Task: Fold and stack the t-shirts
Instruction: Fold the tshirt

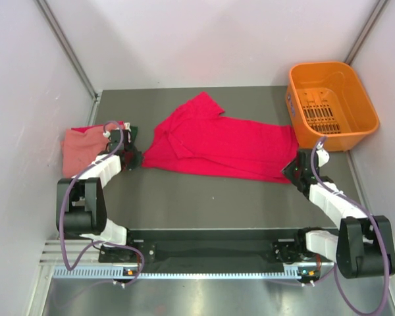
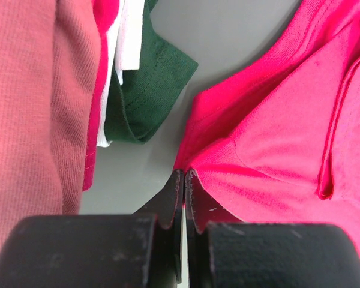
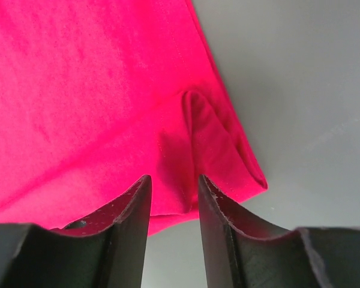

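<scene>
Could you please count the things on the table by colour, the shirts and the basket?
Bright crimson red cloth t-shirt, spread out: 1
Salmon pink cloth t-shirt, folded: 1
Dark green cloth t-shirt: 1
Pale white cloth piece: 1
Orange plastic basket: 1
Total: 5
A red strip beside the white piece is not counted apart.

Near strip: bare tabletop (image 1: 204, 197) lies open between the red t-shirt (image 1: 217, 145) and the arm bases.
Centre: the red t-shirt covers the middle, side to side.
Left: the pink t-shirt (image 1: 79, 150) and the dark green t-shirt (image 2: 150, 84) fill the corner; only a narrow grey gap separates them from the red t-shirt.
Right rear: the orange basket (image 1: 331, 105) blocks the corner.
Far: open tabletop lies behind the red t-shirt.
</scene>
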`<state>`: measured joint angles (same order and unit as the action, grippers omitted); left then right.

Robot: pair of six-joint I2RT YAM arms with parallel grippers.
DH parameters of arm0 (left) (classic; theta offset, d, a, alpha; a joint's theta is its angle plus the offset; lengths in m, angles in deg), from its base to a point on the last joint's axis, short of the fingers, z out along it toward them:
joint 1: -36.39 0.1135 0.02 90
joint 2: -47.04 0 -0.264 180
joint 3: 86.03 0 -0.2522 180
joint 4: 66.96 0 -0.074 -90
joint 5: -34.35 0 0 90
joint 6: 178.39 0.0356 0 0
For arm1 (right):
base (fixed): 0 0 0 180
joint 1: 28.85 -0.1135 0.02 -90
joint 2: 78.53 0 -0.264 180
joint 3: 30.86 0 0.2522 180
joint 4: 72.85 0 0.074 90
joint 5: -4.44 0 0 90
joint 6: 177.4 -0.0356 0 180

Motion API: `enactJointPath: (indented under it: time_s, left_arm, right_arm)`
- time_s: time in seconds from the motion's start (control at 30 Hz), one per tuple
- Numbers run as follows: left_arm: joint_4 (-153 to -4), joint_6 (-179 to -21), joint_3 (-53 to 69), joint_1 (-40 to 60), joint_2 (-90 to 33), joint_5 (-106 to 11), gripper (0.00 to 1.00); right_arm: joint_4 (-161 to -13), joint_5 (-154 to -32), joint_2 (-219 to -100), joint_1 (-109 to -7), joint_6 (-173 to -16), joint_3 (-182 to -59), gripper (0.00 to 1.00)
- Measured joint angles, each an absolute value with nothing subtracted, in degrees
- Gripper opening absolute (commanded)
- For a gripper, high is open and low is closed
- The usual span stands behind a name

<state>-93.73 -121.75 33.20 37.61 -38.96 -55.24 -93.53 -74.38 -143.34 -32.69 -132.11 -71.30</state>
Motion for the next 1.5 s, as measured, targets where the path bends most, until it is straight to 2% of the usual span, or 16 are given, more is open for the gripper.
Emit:
enactJointPath:
  time_s: [0.23, 0.33, 0.43, 0.47, 0.73, 0.9, 1.07, 1.2, 1.27, 1.33, 1.37, 1.43, 1.5]
  left_arm:
    - [-93.7, -121.8, 33.2, 37.6, -39.0, -55.2, 0.0]
    - [-93.5, -121.8, 33.3, 37.6, -39.0, -55.3, 0.0]
    - [-93.2, -121.8, 33.6, 37.6, -39.0, -55.3, 0.0]
    - [-93.2, -121.8, 33.6, 37.6, -39.0, -55.3, 0.0]
    - [-92.7, -121.8, 33.6, 37.6, -39.8, -55.3, 0.0]
    - [-91.4, -121.8, 34.0, 37.6, -39.9, -55.3, 0.0]
    - [-90.7, -121.8, 34.9, 37.7, -40.6, -54.9, 0.0]
    - [-90.2, -121.8, 34.9, 37.8, -41.6, -54.4, 0.0]
    - [-90.0, -121.8, 34.9, 37.8, -41.6, -54.3, 0.0]
    - [-89.7, -121.7, 34.9, 37.8, -41.6, -54.1, 0.0]
    - [-89.7, -121.7, 34.9, 37.8, -41.6, -54.1, 0.0]
    - [-89.6, -121.7, 35.0, 37.8, -41.6, -54.1, 0.0]
    - [-89.4, -121.7, 35.2, 37.8, -41.6, -54.0, 0.0]
  right_arm:
    - [-91.9, -75.0, -144.9, -32.7, -132.3, -71.1, 0.32]
    - [-91.1, -75.4, -145.1, -32.8, -132.6, -70.5, 0.26]
    - [-90.8, -75.6, -146.1, -32.8, -132.8, -70.4, 0.15]
    - [-90.9, -75.6, -146.4, -32.8, -132.8, -70.4, 0.0]
    - [-91.1, -74.6, -146.4, -32.9, -133.5, -70.9, 0.0]
    - [-93.2, -72.8, -148.5, -32.9, -133.0, -76.5, 0.0]
    - [-91.6, -71.5, -149.2, -32.9, -132.4, -79.3, 0.06]
    - [-90.9, -70.6, -152.1, -32.9, -132.1, -80.5, 0.04]
    - [-90.7, -70.2, -154.2, -32.9, -131.9, -82.8, 0.11]
    - [-90.5, -69.7, -155.8, -32.9, -132.3, -85.3, 0.39]
    - [-90.3, -69.3, -156.4, -32.9, -132.4, -86.6, 0.61]
    - [-90.1, -68.1, -157.5, -32.9, -132.5, -89.0, 0.64]
    - [-89.9, -67.1, -157.9, -33.0, -132.0, -90.4, 0.62]
